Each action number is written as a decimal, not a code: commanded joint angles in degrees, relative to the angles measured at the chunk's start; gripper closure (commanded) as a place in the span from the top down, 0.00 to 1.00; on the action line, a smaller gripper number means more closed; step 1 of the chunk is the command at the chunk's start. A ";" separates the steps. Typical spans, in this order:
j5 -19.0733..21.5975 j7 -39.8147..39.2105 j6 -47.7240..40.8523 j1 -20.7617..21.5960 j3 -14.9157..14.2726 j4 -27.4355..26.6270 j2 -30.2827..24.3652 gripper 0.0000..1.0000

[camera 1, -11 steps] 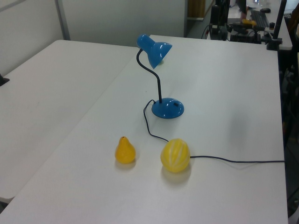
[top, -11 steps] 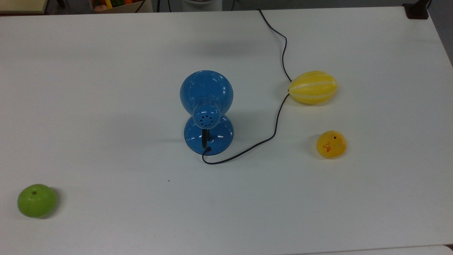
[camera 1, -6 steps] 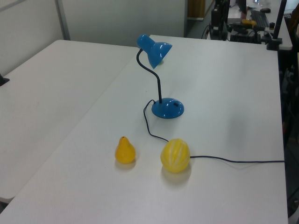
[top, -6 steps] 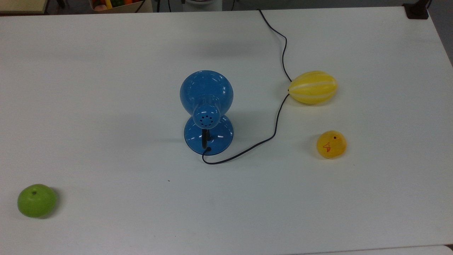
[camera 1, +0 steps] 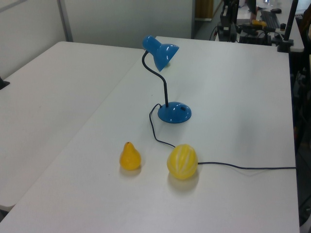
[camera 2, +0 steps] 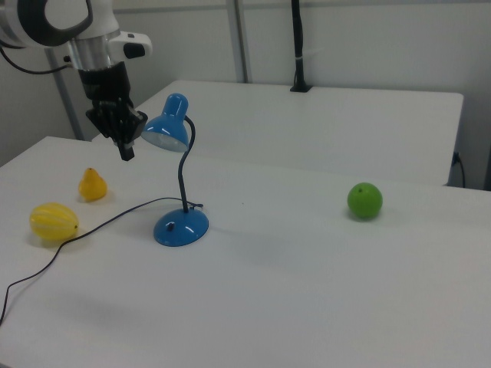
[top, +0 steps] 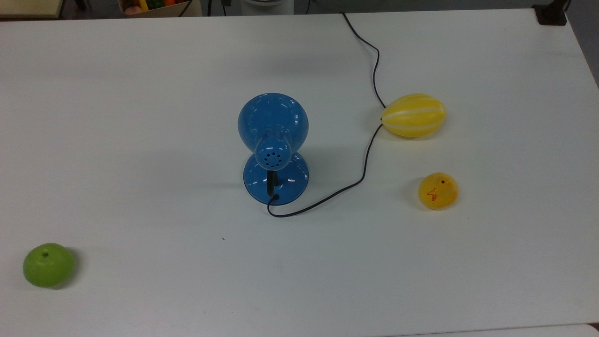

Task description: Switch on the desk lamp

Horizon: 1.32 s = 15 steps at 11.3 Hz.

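One desk lamp (top: 273, 150), one green apple (top: 48, 265), two yellow fruits; gripper (camera 2: 126, 151) aloft, closed.

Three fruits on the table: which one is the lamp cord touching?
The striped yellow melon. The desk lamp has its black cord running against the melon's tip; the yellow pear and green apple lie clear of it.

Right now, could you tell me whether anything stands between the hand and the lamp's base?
Nothing visible does. In the right view the hand hangs above the table beside the shade; the bare tabletop lies between it and the lamp base, with the cord trailing off toward the melon.
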 commanded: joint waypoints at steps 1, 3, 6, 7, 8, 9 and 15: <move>0.28 -1.14 4.45 0.62 0.20 -6.07 -0.40 0.00; 0.19 -0.53 11.11 1.24 0.55 -11.87 -0.48 0.00; 0.19 0.17 18.77 1.59 0.64 -18.82 0.48 0.00; 0.28 0.70 21.75 2.55 0.64 -20.93 0.92 0.00; 0.28 1.40 24.74 2.91 0.64 -22.43 2.05 0.00; 0.28 3.76 27.38 3.26 0.64 -22.70 4.15 0.00; 0.28 7.12 42.60 4.40 0.73 -23.94 13.48 0.00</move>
